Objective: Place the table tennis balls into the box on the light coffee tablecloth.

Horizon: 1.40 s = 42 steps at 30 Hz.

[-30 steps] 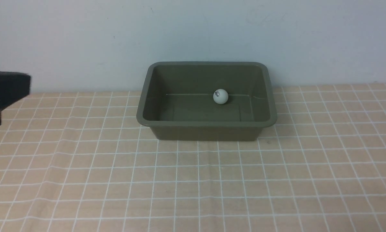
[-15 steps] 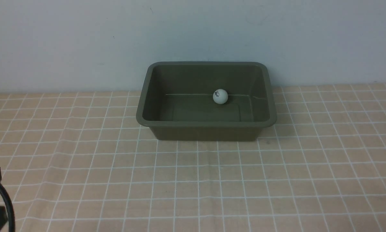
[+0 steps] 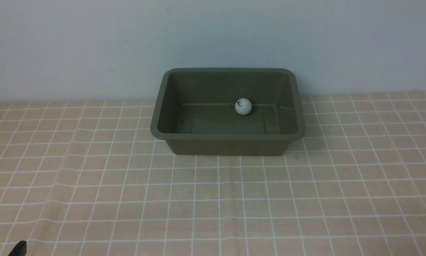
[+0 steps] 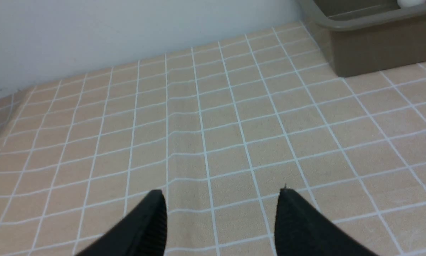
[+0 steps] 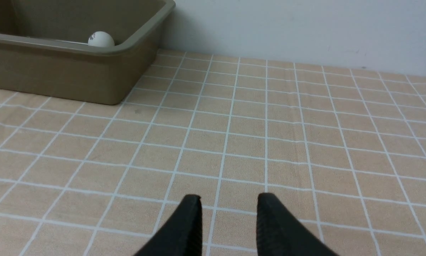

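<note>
Though ball (image 3: 243, 106) in box (image 3: 227, 145) bears dark print, lettering unreadable.

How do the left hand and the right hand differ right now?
Spread: the left hand has its fingers wide apart; the right hand has them drawn close, with only a narrow gap.
View: the left hand's camera catches just a sliver of the ball over the box rim; the right hand's camera shows the ball's lettering.
Shared: both are empty, above bare tablecloth, apart from the box.
</note>
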Motion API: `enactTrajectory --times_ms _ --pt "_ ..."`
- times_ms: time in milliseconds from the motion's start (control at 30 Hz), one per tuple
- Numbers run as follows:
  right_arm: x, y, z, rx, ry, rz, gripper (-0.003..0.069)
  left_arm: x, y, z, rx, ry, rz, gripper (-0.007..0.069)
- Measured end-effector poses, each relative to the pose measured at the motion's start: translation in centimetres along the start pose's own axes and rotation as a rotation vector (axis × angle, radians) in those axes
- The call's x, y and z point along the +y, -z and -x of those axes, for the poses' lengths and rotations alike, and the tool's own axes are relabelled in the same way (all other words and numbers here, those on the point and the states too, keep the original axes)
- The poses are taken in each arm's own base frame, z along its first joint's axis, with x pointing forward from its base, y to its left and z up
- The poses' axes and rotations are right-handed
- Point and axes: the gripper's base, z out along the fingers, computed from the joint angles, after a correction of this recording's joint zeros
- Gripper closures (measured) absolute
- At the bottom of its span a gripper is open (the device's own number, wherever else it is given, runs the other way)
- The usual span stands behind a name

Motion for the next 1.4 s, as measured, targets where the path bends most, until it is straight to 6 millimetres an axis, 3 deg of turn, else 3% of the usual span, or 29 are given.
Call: enactTrajectory --times_ms 867,1267,1400 --pt "0.0 0.0 0.0 0.000 0.000 0.000 0.0447 0.5 0.2 -0.3 0.003 -0.050 0.017 0.0285" --pt "0.0 0.0 0.0 0.000 -0.001 0.000 0.0447 -0.6 -0.3 -3.2 0.040 -0.046 -0.068 0.0285" --pt "0.0 0.0 0.0 0.000 -0.001 0.000 0.0447 -0.6 -0.3 -3.2 0.036 -0.034 -0.068 0.0285"
